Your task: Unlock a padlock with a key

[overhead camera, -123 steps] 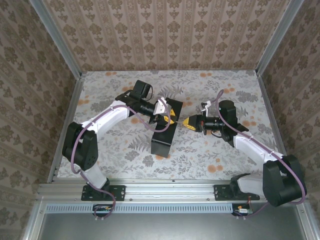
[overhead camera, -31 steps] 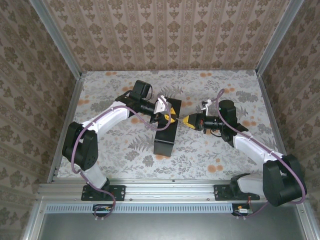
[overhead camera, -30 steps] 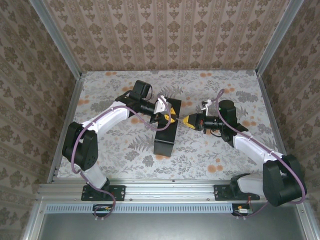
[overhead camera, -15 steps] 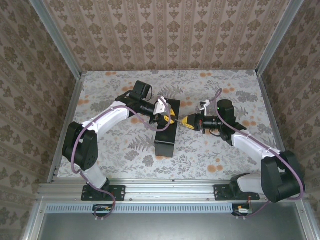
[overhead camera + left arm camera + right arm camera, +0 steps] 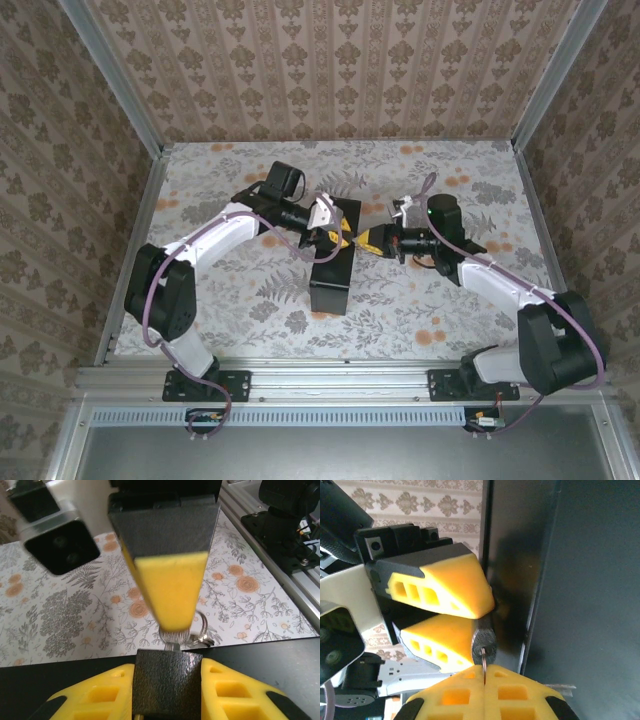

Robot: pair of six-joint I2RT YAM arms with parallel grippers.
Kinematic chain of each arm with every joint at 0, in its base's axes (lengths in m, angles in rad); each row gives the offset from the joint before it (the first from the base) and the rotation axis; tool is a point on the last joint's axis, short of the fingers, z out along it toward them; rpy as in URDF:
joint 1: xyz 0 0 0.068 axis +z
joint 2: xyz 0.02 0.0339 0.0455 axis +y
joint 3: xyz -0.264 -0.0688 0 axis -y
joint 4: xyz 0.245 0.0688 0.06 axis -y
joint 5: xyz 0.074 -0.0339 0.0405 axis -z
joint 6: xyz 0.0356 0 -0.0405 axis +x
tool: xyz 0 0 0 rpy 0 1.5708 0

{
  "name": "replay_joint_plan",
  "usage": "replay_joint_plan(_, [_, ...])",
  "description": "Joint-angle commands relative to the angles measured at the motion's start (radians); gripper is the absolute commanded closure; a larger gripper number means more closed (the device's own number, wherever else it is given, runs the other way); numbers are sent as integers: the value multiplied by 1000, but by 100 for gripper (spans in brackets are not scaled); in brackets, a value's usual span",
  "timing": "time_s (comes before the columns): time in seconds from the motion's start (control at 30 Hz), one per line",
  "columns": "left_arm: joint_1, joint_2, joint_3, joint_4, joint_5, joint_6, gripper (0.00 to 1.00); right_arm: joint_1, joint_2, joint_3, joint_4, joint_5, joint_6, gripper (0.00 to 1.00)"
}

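Floral-printed tabletop [image 5: 250, 300] carries a long black box [image 5: 330, 282] near its middle. Above the middle of the box, the left gripper [image 5: 342, 237] is partly closed, and its yellow fingers [image 5: 90, 700] clamp the small dark padlock [image 5: 167, 680] from both sides. Facing it, the right gripper [image 5: 366, 242] is pinched tight on the thin metal key [image 5: 483, 664]. The key's tip meets the padlock's end, just beside the box's edge.
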Motion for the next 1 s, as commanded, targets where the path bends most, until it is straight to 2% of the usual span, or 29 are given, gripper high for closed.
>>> replay_joint_plan(0.0, [-40,-9,29,60,105,-13,77,58,60,71,78,-4,-3,100])
replay_joint_plan(0.17, [-38,-18,11,70,88,-24,77,64,81,93,50,-8,-17,99])
replay_joint_plan(0.33, [-8,-16,4,44,66,-24,77,-9,-30,47,-149,10,-157,69])
replay_joint_plan(0.4, [-3,-15,8,32,55,-20,77,-58,-71,33,-217,16,-221,63])
replay_joint_plan(0.47, [1,-9,19,17,56,-18,77,-88,-99,46,-300,36,-318,60])
replay_joint_plan(0.53, [6,-8,22,16,62,-21,77,-86,-107,103,-429,63,-483,59])
replay_joint_plan(0.63, [12,-10,24,31,71,-37,77,-82,-114,148,-520,112,-714,59])
replay_joint_plan(0.7, [15,-4,29,28,84,-44,77,-69,-135,131,-478,163,-834,61])
replay_joint_plan(0.83, [18,7,49,12,107,-56,77,-23,-185,21,-228,333,-1012,63])
replay_joint_plan(0.9, [19,11,60,-3,111,-56,77,10,-195,-48,-90,359,-1134,61])
replay_joint_plan(0.97, [23,13,67,-21,114,-49,77,22,-187,-65,-45,349,-1240,59])
